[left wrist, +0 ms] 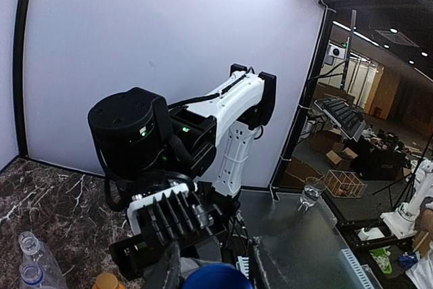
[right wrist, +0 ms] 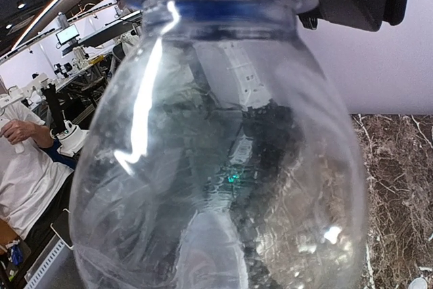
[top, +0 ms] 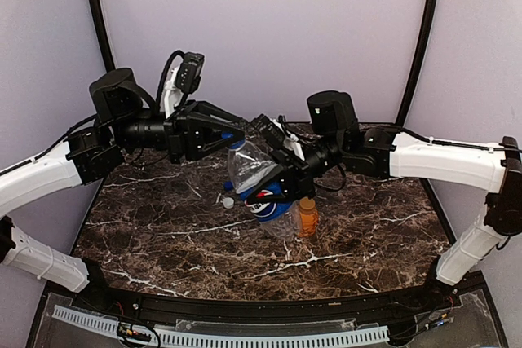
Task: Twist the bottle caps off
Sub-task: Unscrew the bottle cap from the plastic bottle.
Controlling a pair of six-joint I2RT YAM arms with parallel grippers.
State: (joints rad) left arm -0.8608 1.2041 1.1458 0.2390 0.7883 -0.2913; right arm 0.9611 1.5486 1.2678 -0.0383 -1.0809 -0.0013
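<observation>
the blue cap [left wrist: 216,277] is sitting pinched in my left jaws, closed down on it, at the raised neck end of the clear bottle [top: 251,167]. the bottle's long axis is tilting, neck pointing up toward the left arm, while my right jaws are clamping its lower body, holding it above the table [top: 147,234].

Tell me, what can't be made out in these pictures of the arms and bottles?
- Fingers of the right gripper: right wrist view, the clear plastic bottle they hold fills the frame.
- The round blue plastic cap: left wrist view, cut off by the bottom edge, pinched in the left gripper.
- The blue-labelled Pepsi bottle: top view, partly covered by the right gripper.
</observation>
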